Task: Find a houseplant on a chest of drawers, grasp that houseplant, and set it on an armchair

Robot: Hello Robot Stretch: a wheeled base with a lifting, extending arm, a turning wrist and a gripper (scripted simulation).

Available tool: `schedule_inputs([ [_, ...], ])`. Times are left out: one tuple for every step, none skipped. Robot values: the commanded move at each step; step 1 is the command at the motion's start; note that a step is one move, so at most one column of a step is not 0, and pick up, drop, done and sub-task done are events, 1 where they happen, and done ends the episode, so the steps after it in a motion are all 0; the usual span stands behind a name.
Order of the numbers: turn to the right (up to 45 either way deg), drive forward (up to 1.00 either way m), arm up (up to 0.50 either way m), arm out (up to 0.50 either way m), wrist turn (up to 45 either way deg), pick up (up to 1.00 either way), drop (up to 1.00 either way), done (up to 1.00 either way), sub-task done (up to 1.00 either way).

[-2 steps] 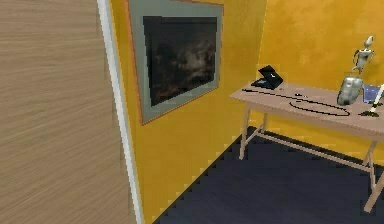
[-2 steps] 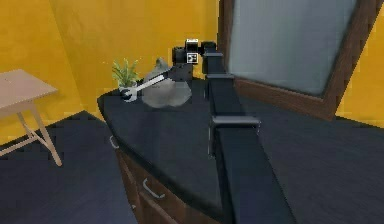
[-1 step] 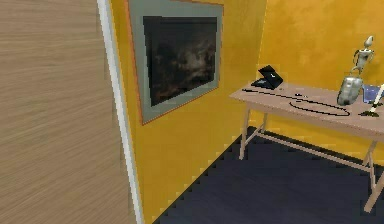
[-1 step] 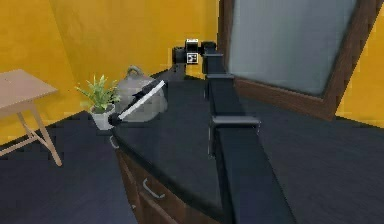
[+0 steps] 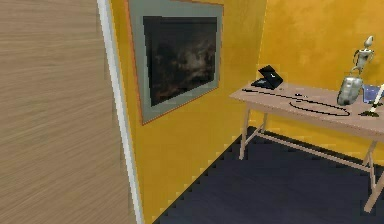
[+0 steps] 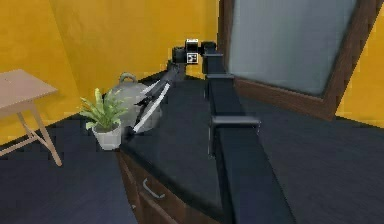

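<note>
- Houseplant (image 6: pixel 103 113), green-leaved and white-potted, was held in the air just off the dark chest (image 6: pixel 185 145), at the top's corner toward the arm side view's left.
- Fingers (image 6: pixel 152 105) slanted down just beside the houseplant, holding it.
- A grey rounded thing (image 6: pixel 122 90) lay just behind the houseplant.
- In the forward view, a table (image 5: pixel 300 100) stood by a yellow wall (image 5: pixel 300 40), with a framed picture (image 5: pixel 180 60) hung near it.
</note>
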Motion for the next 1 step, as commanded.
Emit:
schedule_inputs([
  [0.0,0.0,0.0,-0.48,0.0,0.0,0.0,0.0,0.0],
])
